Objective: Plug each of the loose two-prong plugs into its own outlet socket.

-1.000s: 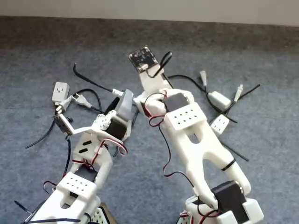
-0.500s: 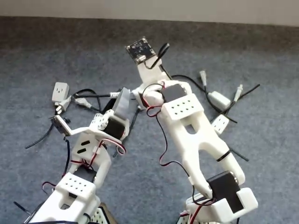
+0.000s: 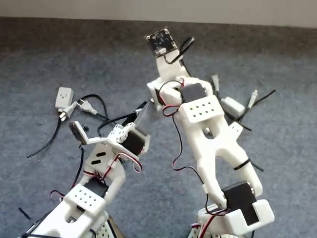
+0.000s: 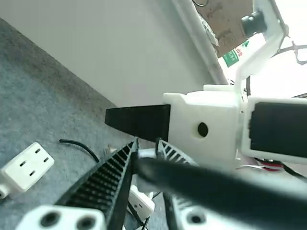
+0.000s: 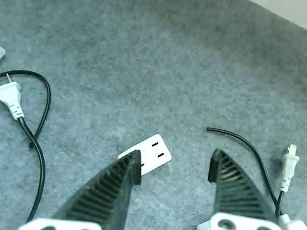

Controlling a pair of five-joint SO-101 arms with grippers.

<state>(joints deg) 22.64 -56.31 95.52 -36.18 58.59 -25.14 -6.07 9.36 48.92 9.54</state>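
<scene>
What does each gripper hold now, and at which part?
The left gripper is shut on a black cord, gripping the cord itself along its length. The right gripper is open and holds nothing.

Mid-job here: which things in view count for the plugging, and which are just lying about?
For the job:
left-side outlet socket
plug beside it
socket by the right gripper
black cable in the left gripper
far-right plug

Lying about:
grey carpet
cardboard box

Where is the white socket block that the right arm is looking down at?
In the right wrist view the socket block lies flat on the grey carpet under the open right tool, by one fingertip, between two loose plugs.
</scene>
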